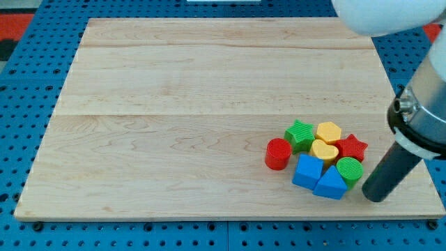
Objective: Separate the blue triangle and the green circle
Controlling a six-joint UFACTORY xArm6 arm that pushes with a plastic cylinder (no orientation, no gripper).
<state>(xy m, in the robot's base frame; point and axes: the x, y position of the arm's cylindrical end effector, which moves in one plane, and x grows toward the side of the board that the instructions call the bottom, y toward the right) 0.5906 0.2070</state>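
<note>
The blue triangle point(332, 185) lies near the view's bottom right of the wooden board point(174, 104). The green circle point(350, 170) touches its upper right side. A blue cube point(307, 171) touches the triangle's left side. My tip point(373, 197) is at the end of the dark rod, just to the right of the green circle and the blue triangle, a small gap away from both.
A tight cluster sits above these blocks: a yellow heart point(324, 150), a yellow hexagon point(329, 132), a green star point(300, 134), a red star point(352, 147) and a red cylinder point(278, 153). The board's bottom edge point(230, 217) runs close below.
</note>
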